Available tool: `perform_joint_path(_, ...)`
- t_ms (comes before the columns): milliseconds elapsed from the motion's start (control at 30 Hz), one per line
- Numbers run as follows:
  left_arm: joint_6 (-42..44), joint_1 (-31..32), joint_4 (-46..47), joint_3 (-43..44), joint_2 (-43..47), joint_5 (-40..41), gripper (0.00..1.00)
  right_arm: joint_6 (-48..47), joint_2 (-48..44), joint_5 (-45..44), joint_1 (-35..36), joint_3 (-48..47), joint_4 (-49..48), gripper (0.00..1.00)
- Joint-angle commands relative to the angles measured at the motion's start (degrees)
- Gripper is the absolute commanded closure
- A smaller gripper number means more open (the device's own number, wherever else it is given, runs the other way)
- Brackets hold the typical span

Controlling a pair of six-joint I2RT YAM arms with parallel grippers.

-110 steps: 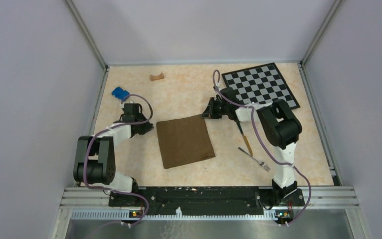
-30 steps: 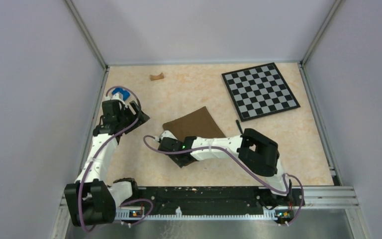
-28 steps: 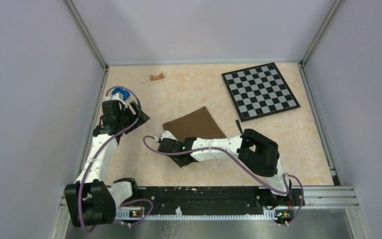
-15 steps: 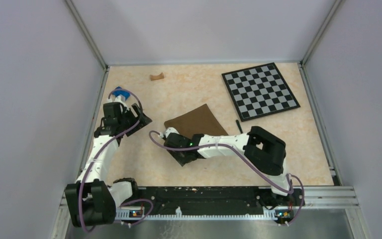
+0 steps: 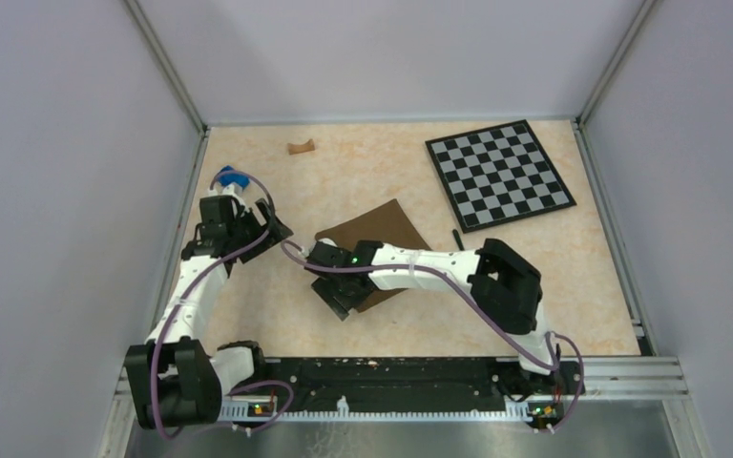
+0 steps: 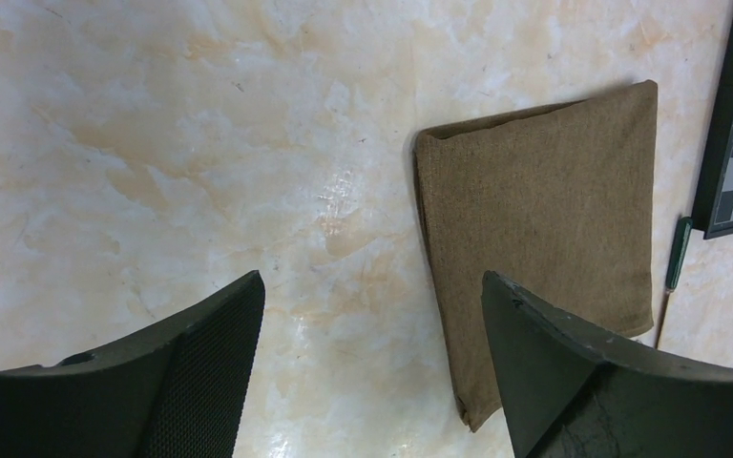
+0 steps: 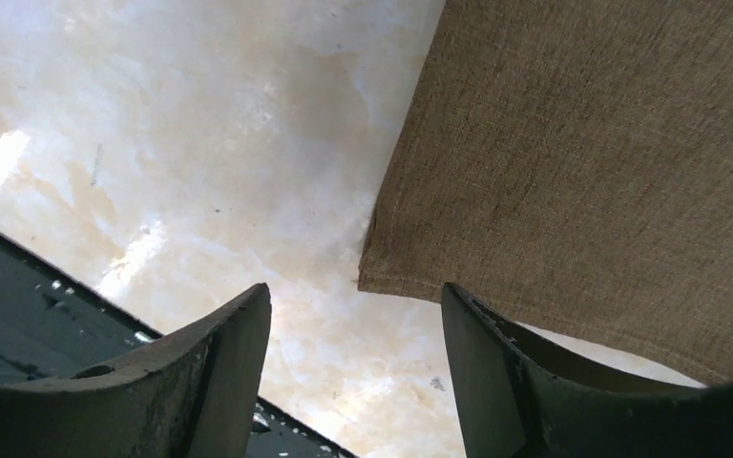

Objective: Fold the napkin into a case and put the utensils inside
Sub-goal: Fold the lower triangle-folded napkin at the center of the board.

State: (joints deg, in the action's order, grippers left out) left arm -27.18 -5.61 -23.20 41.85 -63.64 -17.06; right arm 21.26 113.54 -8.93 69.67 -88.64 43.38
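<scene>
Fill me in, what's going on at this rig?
Mid-fold. The thin dark-brown cloth napkin lies on the marbled beige table, apparently folded once, with layers showing along one edge. The right gripper hovers open over its near corner, holding nothing. The left gripper is open too, above bare table beside the cloth. The slim dark knife lies outside the cloth, between it and the black-and-white checkerboard. The fork is not in sight.

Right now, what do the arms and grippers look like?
Left arm and right arm: white links, black joint housings, purple cables looping alongside. A green light glows near the right wrist. Left gripper and right gripper: two dark curved fingers each; the left's have meshed pads, the right's look scuffed.
</scene>
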Motion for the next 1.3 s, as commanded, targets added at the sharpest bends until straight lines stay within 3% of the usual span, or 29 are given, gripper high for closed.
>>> perform_joint_path(0, 1.6, -0.3, 0.4, 2.1, 0.2, 0.3, 0.11, 1.6, 4.2, 0.4, -1.6, -4.3, 5.3, 0.36)
perform_joint_path(233, 1.7, -0.4, 0.9, 1.5, 1.7, 0.3, 0.11, 0.6, 8.5, 0.7, -2.5, -8.2, 7.7, 0.42)
perform_joint_path(533, 1.6, -0.7, 1.6, 1.0, 2.6, -0.7, 0.11, 0.7, 13.6, -1.0, -2.8, -4.8, 5.4, 0.5)
perform_joint_path(800, 1.6, -0.8, 1.8, 0.6, 2.7, -1.3, 0.11, 0.8, 15.1, -1.8, -2.9, -1.3, 0.5, 0.88)
perform_joint_path(900, 1.9, -0.8, 2.9, -0.1, 2.1, -4.0, 0.11, -0.5, 12.8, -2.3, -2.9, -0.7, -1.5, 1.0)
perform_joint_path(1100, -2.7, -0.6, 7.4, -3.9, -1.3, -13.2, 0.1, -0.3, 1.2, 3.0, -4.9, 4.8, -11.5, 1.0)
perform_joint_path(1267, -16.7, 1.4, 20.7, -12.8, -2.0, -22.9, 0.05, 3.7, -7.4, 13.9, -9.0, 15.7, -23.7, 1.0)
